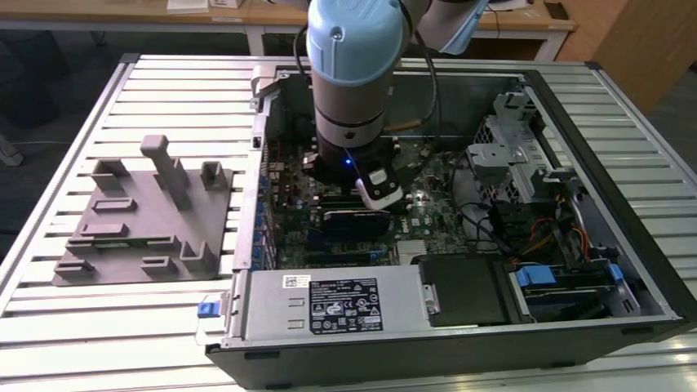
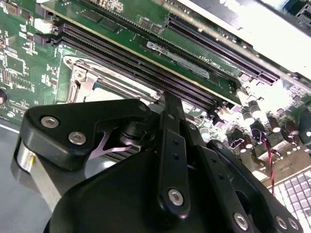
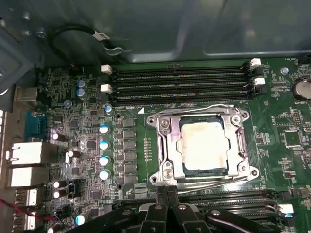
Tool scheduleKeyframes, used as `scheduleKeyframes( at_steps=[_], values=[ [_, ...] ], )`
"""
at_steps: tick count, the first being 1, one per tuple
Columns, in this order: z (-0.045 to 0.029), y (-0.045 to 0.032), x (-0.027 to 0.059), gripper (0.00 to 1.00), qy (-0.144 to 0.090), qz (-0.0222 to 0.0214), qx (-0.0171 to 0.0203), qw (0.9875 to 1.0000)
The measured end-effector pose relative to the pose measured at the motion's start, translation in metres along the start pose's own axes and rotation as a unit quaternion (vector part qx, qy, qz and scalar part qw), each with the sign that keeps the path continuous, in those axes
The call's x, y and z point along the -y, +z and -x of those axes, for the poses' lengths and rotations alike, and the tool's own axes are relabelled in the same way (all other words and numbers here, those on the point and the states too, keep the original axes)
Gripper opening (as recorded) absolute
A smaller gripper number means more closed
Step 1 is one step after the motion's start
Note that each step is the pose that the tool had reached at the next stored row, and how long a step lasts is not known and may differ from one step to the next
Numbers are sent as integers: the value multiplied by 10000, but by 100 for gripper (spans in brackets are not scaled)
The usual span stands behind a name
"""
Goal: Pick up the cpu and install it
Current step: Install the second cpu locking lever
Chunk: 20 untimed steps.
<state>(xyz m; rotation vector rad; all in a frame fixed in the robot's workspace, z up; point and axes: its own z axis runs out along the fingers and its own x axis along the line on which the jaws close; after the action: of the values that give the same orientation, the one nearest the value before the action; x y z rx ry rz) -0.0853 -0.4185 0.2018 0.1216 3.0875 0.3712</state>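
Pale silver metal, that's what I'm looking at: the cpu [image 3: 203,145] is lying flat in the socket frame [image 3: 167,145] on the green motherboard [image 3: 286,160], lid up, in the first wrist view. I read that as seated, with the frame's metal bracket around its edges, though I can't tell whether the lever is latched. My gripper [image 3: 166,206] sits just beside the socket's near edge, black linkage crowding the lower part of both wrist views, and the fingers look drawn together with nothing between them, so I'm calling it closed and empty. In the exterior view the arm [image 1: 354,73] stands nearly vertical over the middle of the open computer case [image 1: 610,106], with the grey plastic fixture [image 1: 142,216] well apart on the slatted table [image 1: 65,327], toward the exterior view's left. On handling, I judge the chip light, thin and stiff, its smooth top likely slippery, and its underside contacts fragile, so any hold belongs on two opposite edges, never the faces. It is close to square, so there is barely a long axis; its sides run parallel to the frame and to the memory slots [image 3: 180,80] beyond it.
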Motion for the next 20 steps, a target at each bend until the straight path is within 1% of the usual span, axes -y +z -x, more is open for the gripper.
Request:
scheduleKeyframes(
  at_steps=[4,10,15,20],
  values=[
    [-1,30,8,11,1,27,-2,10000],
    [-15,50,-1,11,4,114,-9,9999],
    [-37,69,-1,11,5,133,-10,9999],
    [-53,87,-2,11,7,164,-12,9999]
  ],
)
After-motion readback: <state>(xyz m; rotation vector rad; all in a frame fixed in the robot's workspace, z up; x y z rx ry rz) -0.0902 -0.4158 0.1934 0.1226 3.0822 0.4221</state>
